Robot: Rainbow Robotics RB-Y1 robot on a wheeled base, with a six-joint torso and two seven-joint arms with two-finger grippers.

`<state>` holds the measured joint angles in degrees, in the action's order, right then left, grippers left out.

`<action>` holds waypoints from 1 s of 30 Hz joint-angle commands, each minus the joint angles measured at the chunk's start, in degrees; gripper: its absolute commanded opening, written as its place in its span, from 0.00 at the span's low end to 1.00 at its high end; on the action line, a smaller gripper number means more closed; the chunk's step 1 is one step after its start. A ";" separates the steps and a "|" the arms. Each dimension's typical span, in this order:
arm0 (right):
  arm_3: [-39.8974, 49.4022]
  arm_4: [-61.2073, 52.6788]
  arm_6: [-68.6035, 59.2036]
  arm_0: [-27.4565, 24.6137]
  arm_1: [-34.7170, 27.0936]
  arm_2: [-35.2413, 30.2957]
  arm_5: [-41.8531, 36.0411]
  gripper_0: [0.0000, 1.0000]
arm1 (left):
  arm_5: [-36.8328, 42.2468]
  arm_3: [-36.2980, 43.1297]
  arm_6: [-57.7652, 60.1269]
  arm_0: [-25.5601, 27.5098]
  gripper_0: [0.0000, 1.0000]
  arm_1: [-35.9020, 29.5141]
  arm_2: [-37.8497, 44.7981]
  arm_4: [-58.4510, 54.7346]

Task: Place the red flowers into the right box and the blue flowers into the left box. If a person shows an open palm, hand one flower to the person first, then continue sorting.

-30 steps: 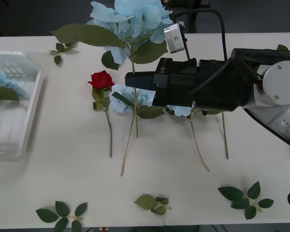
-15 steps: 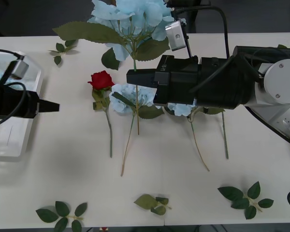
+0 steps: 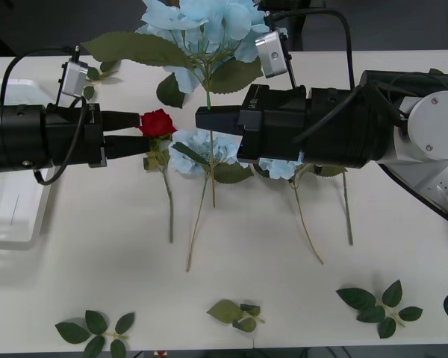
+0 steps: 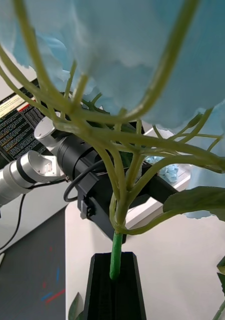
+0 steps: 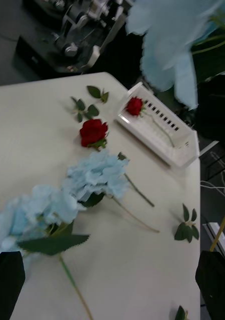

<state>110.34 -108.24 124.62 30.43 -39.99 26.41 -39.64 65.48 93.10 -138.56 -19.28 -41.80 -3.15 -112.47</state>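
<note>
Right claw [image 3: 203,119] sits at frame centre in front view, shut tight on the stem of a blue flower [image 3: 205,26] whose head stands up at top centre; same spot as 0.5 s ago. Right wrist view: green stem [image 4: 116,252] pinched between the black fingers [image 4: 100,290], pale petals overhead.

Left claw [image 3: 140,127] has come in a long way from the left edge vs 0.5 s ago, now reaching to mid-left w/ its tips well above the table, only overlapping in front view the red flower [image 3: 157,122] lying on the white surface [image 3: 254,261]. Fingers spread apart, nothing held; left wrist view shows them at both lower corners [image 5: 7,285], w/ the rose [image 5: 94,132] and loose blue flowers [image 5: 95,175] ahead.

Left box [image 3: 37,194] at left edge, partly covered by left arm; 1 s ago a blue flower showed in it, now hidden. Right box [image 5: 160,135] seen in left wrist view w/ a second red flower [image 5: 135,106] inside.

Other blue flowers [image 3: 209,149] lie centre, stems toward bottom, unmoved. Leaf sprigs [image 3: 377,304] along bottom edge.
</note>
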 commanded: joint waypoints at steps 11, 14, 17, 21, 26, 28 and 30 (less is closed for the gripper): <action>-0.30 -0.39 -0.87 2.18 0.35 -1.54 0.53 0.00 | -1.50 0.33 -9.80 -6.29 1.00 3.39 -16.54 -20.42; -0.48 -0.39 -0.87 2.18 0.35 -1.45 0.53 0.00 | -1.67 0.33 -10.24 -6.73 1.00 4.27 -18.82 -21.91; -0.48 -0.39 -0.87 2.18 0.35 -1.45 0.44 0.00 | -2.47 0.33 -10.59 -6.82 1.00 5.41 -19.79 -22.00; -0.48 -0.39 -0.87 2.18 0.35 -1.45 0.44 0.00 | -4.31 0.33 -11.03 -7.17 1.00 6.64 -21.63 -21.91; -0.48 -0.39 -0.87 2.18 0.35 -1.45 0.44 0.00 | -6.68 0.33 -11.03 -7.26 0.59 7.43 -22.95 -21.91; -0.48 -0.39 -0.87 2.18 0.35 -1.45 0.44 0.00 | -6.86 0.33 -10.94 -7.17 0.29 7.52 -23.13 -21.91; -0.48 -0.48 -0.87 2.18 0.35 -1.45 0.44 0.00 | -6.86 0.33 -10.94 -7.17 0.00 7.61 -23.22 -22.00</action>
<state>109.34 -108.24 124.61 30.45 -39.99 26.39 -39.63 59.23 92.91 -147.81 -24.10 -35.34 -25.66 -133.56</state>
